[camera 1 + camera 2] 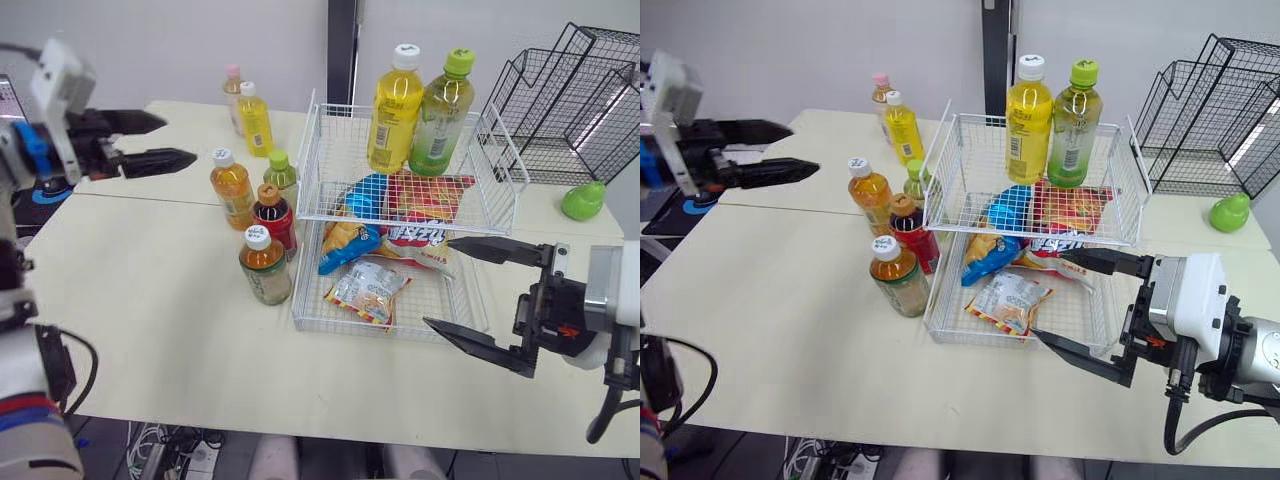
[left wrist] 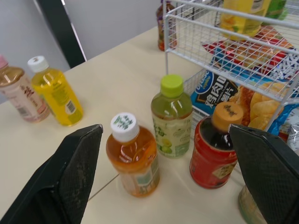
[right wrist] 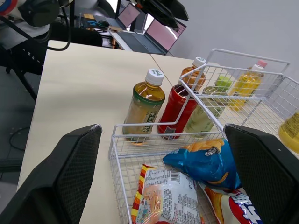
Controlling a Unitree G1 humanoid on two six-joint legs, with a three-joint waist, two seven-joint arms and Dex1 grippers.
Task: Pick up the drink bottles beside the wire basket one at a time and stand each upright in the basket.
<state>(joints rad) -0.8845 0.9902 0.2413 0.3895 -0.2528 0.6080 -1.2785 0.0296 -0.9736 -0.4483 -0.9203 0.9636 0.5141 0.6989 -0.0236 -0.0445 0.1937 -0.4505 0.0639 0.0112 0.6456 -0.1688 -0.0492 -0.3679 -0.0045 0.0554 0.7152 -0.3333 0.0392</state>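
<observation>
Left gripper [image 1: 180, 140] is hovering at the frame's upper left, jaws apart, empty. Right gripper [image 1: 437, 282] is sitting at lower right by the wire basket's [image 1: 360, 328] near corner, jaws wide apart, empty. Six bottles are standing upright left of the basket, mid-frame: tea bottle [image 1: 265, 265], red bottle [image 1: 274, 215], orange bottle [image 1: 232, 187], green-cap bottle [image 1: 281, 175], small yellow bottle [image 1: 255, 120], pink-cap bottle [image 1: 233, 90]. Tall yellow bottle [image 1: 395, 110] and tall green bottle [image 1: 440, 115] are standing in the top tier, with snack bags [image 1: 370, 290] lying below.

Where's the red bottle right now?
In the left eye view, the red bottle stands upright left of the wire basket, between the small green-capped bottle and the front tea bottle.
</observation>
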